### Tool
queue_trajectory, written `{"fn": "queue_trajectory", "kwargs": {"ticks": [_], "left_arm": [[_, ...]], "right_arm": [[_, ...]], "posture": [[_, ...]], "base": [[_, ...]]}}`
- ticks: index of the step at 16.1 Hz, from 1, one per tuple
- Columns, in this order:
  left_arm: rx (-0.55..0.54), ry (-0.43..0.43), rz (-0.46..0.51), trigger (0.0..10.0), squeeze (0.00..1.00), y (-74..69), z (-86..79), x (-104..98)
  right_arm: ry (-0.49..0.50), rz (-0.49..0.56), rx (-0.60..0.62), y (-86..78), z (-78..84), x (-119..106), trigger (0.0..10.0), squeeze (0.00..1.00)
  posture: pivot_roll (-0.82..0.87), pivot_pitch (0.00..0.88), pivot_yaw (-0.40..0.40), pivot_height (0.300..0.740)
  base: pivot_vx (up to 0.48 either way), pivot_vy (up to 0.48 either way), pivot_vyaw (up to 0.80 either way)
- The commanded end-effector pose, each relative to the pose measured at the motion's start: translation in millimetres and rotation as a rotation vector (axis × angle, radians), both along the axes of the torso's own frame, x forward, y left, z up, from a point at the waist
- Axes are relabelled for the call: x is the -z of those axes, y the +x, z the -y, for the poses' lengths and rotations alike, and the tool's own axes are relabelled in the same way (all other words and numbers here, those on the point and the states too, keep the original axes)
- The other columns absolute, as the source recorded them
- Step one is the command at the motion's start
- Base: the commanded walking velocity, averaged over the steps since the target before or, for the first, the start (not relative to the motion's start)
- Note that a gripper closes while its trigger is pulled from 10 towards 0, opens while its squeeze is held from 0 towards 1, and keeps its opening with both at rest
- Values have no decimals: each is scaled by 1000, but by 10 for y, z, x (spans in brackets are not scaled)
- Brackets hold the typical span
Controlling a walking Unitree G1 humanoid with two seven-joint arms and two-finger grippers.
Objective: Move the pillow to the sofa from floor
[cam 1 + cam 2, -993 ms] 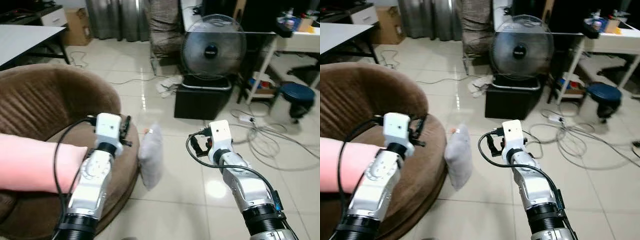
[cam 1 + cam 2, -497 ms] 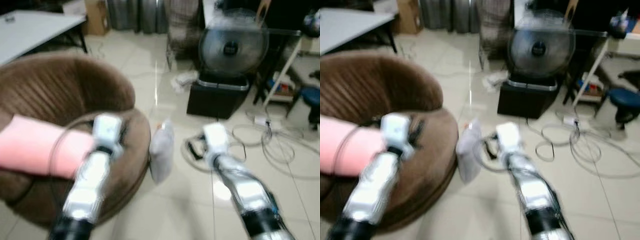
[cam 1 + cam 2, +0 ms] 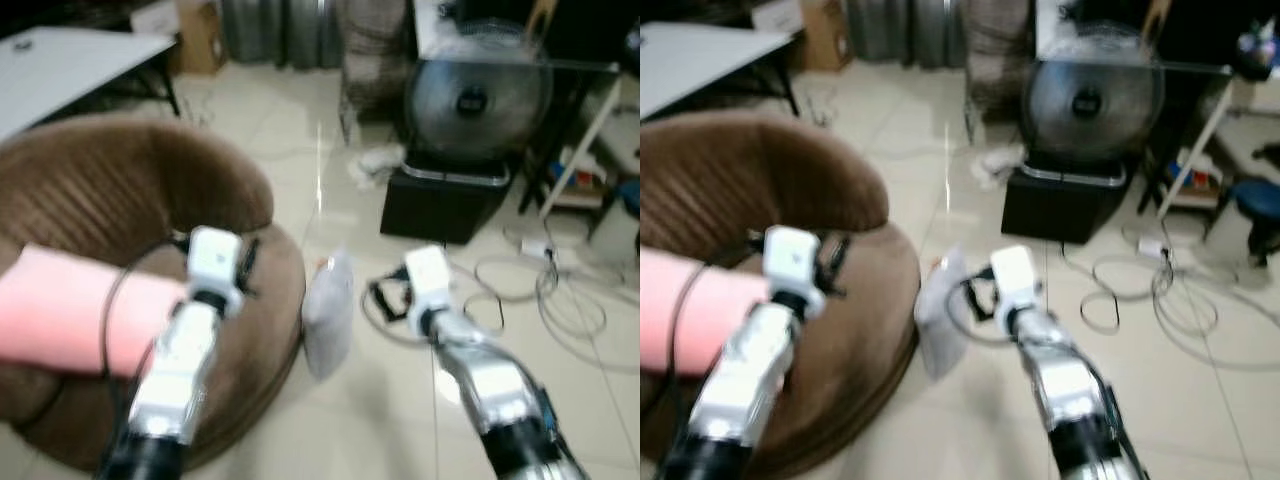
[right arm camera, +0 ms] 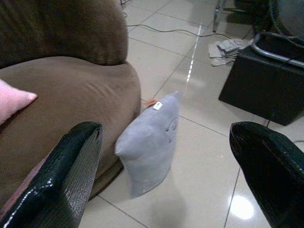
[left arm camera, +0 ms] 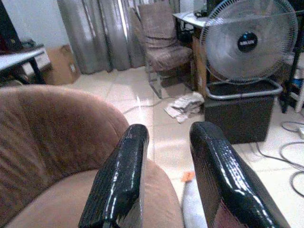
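Small grey fabric pillow standing on edge on glossy cream floor tiles, leaning against the curved rim of the round brown plush sofa, ahead of the right gripper and between its widely spread fingers. Open tile beyond it. Left gripper over the sofa seat, fingers narrowly parted, holding nothing. Pink cushion behind it.
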State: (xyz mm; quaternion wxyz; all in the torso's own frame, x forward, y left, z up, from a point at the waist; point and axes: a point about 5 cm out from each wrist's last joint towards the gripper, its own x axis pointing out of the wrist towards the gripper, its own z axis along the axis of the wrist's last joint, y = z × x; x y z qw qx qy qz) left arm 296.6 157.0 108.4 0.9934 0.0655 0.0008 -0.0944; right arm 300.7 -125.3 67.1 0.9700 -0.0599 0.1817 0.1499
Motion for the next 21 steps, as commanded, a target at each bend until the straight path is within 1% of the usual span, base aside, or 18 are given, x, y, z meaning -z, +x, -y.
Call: {"fn": "queue_trajectory", "kwargs": {"ticks": [1,13,15,16,17,18,19,20,21], "left_arm": [[24,-16,6,10000,0,7,90,-18],[32,-24,-3,10000,0,8,115,5],[20,-41,-3,10000,0,22,146,22],[-1,-57,0,10000,0,45,159,28],[-6,-61,-1,10000,0,51,163,30],[-12,-64,-3,10000,0,68,186,48],[-15,-65,-2,10000,0,72,192,53],[-19,-69,3,10000,0,71,208,50],[-19,-69,4,10000,0,68,209,49]], "right_arm": [[-23,4,19,6,115,-6,10000,0],[-26,7,45,-1,164,-16,10000,0],[-41,18,78,-16,252,-51,10000,0],[-50,19,77,-36,296,-63,10000,0],[-54,19,76,-41,306,-64,10000,0],[-65,18,78,-60,357,-71,10000,0],[-69,17,80,-64,374,-74,10000,0],[-73,13,82,-56,398,-76,10000,0],[-72,10,81,-46,393,-71,10000,0]], "posture": [[93,0,24,740],[85,0,28,740],[55,0,27,740],[24,0,18,740],[24,0,18,740],[17,0,9,740],[17,0,9,740],[23,0,-8,740],[23,0,-8,740]], "base": [[364,0,0],[363,0,0],[364,0,0],[364,0,0],[364,0,0],[360,0,0],[352,0,0],[349,0,0],[349,0,0]]}}
